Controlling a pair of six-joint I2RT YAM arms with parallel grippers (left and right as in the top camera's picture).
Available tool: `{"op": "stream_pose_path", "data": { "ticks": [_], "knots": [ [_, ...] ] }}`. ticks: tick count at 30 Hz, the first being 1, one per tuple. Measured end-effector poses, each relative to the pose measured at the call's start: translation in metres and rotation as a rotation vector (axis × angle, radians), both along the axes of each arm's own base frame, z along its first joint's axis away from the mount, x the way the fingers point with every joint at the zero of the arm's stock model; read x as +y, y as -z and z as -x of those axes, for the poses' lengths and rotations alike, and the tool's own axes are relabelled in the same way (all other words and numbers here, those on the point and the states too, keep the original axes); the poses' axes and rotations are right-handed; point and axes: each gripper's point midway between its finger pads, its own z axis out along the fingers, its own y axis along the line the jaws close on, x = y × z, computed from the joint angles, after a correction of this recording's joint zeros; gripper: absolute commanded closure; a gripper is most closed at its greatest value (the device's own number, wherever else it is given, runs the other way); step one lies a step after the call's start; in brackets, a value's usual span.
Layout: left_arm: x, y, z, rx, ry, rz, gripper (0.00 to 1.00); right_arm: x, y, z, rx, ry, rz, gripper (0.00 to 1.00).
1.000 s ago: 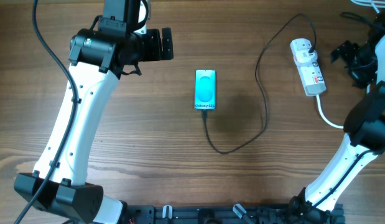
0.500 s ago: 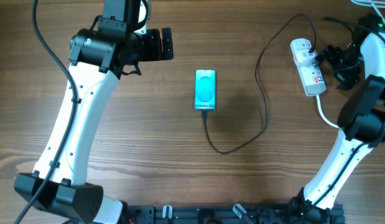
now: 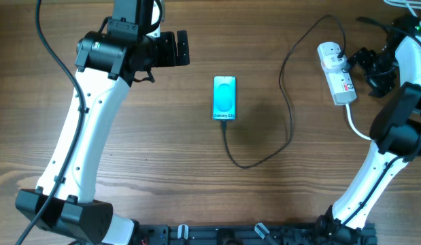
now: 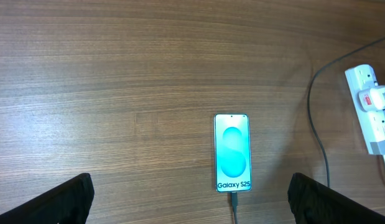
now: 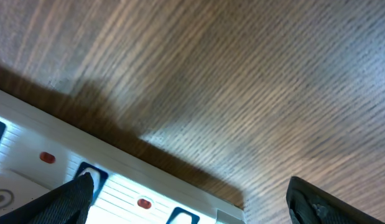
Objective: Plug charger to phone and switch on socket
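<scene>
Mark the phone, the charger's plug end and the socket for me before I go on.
phone (image 3: 224,97): overhead view, middle of the cyan screen.
charger (image 4: 233,200): left wrist view, plug tip at the phone's "Galaxy" end.
socket (image 3: 342,85): overhead view, white body by its red-marked switches.

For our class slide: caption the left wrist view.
Phone with charger at its lower end; socket at right edge.

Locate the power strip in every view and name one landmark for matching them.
Overhead: the power strip lies at the upper right, lengthwise from top to bottom.
Left wrist: power strip at the right edge, partly cut off.
Right wrist: power strip fills the lower left, seen close up and running diagonally.
Shared landmark: the red marks on its face show in all three views.
</scene>
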Motion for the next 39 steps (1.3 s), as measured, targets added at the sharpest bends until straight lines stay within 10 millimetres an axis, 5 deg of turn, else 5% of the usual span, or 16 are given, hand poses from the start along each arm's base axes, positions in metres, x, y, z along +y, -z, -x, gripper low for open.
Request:
{"op": "stream_pose_path", "data": {
  "ticks": [31,39],
  "knots": [
    [0.000,0.000,0.000,0.000,0.000,0.000,0.00,0.008,0.004,-0.007,-0.014,-0.060,-0.010,0.00],
    [0.000,0.000,0.000,0.001,0.000,0.000,0.00,0.003,-0.011,0.017,0.022,0.000,-0.085,0.00]
  ]
}}
